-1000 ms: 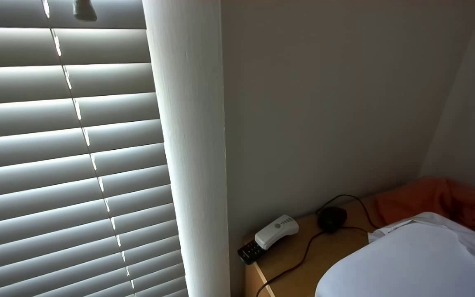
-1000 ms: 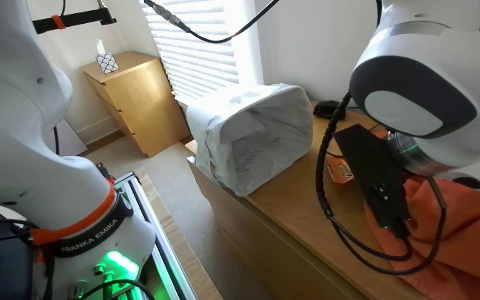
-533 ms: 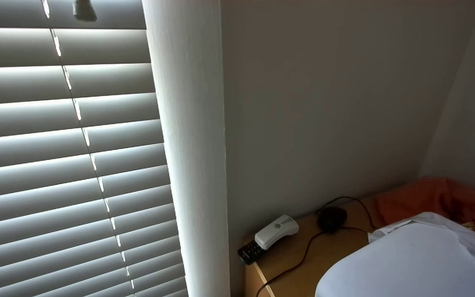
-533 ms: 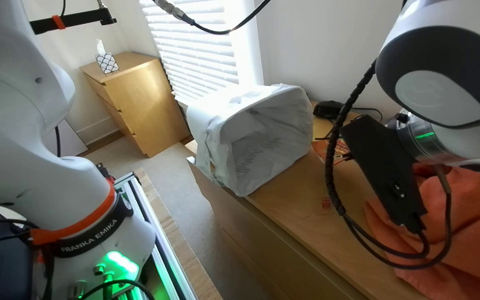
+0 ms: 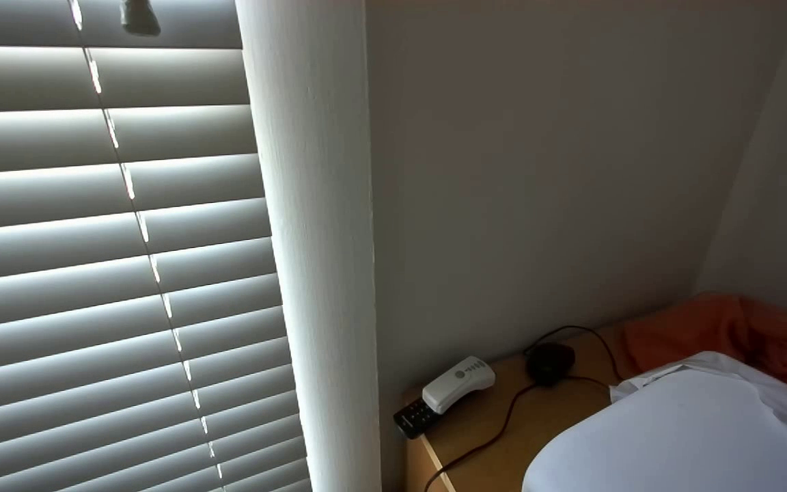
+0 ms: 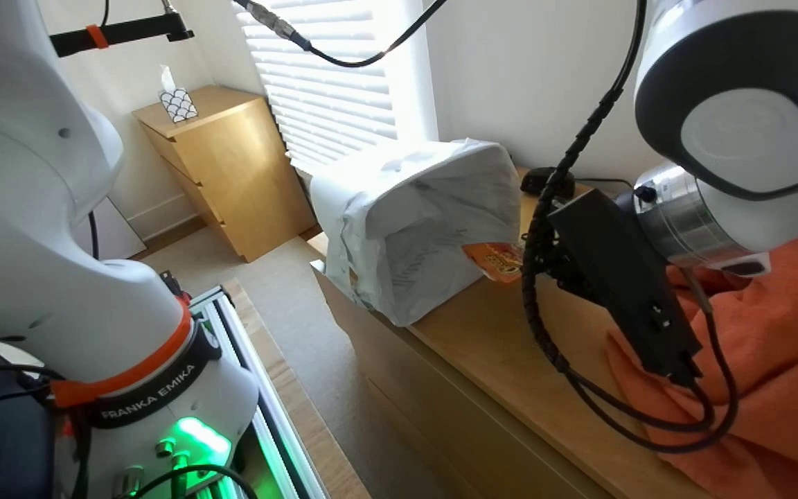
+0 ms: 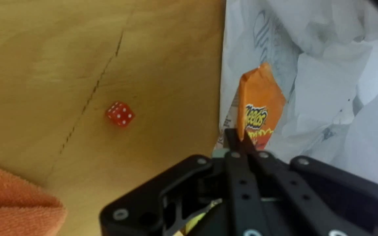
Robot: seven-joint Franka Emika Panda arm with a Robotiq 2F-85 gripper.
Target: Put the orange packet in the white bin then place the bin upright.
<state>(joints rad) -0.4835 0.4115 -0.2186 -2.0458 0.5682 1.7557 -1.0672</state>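
The claw [image 7: 240, 137] holds tight to one end of the orange packet [image 7: 262, 101]. The packet is right by the wide mouth of the white bin [image 5: 660, 437], but I can't tell if any of it is inside. The bin lies on its side on the wooden tabletop [image 6: 503, 333], with a white bag [image 6: 433, 229] in it. A red die [image 7: 120, 114] and an orange towel [image 6: 773, 360] are on the tabletop too.

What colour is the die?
The die is red with white dots, showing best in the wrist view.
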